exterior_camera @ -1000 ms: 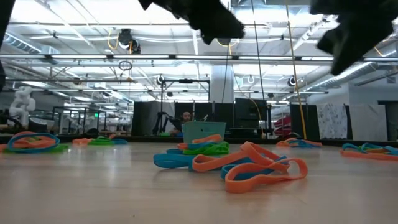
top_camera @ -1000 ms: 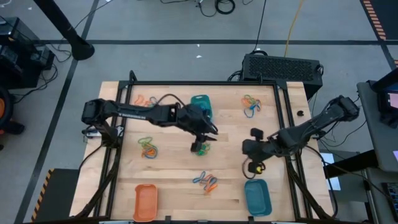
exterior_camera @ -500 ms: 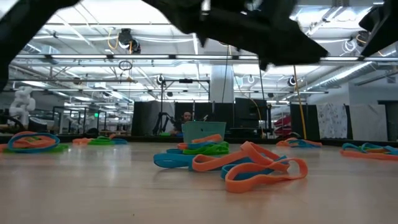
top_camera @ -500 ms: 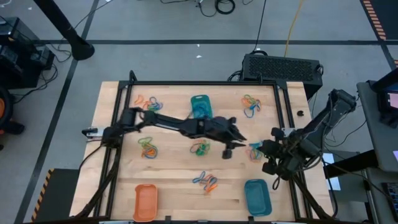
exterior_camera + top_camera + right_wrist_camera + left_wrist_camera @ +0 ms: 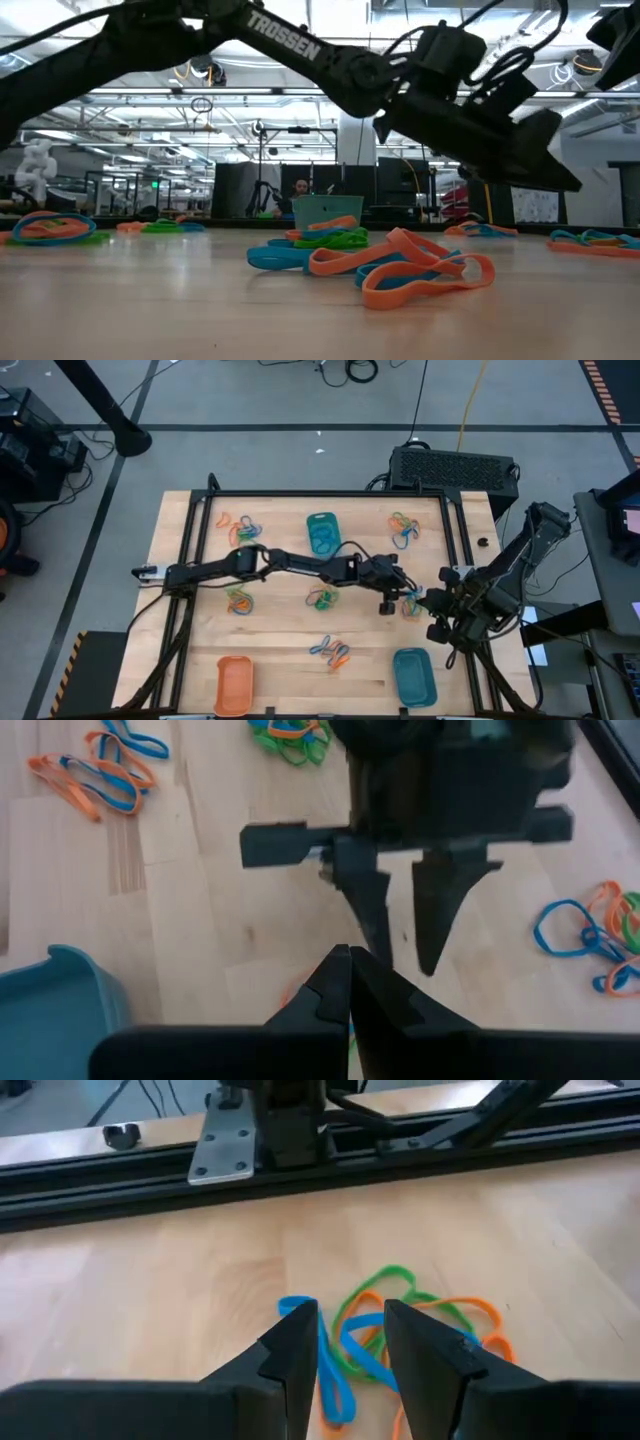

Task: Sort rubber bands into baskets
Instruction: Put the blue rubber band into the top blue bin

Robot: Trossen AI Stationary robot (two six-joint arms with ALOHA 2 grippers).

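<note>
Counter [image 5: 280, 650] is being bounded by a black frame rail [image 5: 330, 494]; bare wood is being left open between the band piles. Taking the far teal basket [image 5: 322, 532] as landmark: orange basket [image 5: 233, 684] and near teal basket [image 5: 413, 676] are being seen at the opposite counter edge; contents can't be told. Rubber bands [image 5: 385, 1342] are lying in a pile twd the right-arm side of that basket, w/ other piles [image 5: 238, 598] scattered around. Left gripper [image 5: 392, 598] is being held part open in the air just short of that pile, fingers [image 5: 295, 1345] not around it, nothing gripped. Right gripper [image 5: 348, 982] is being kept closed, empty, just beyond the pile, facing the left one.
</note>
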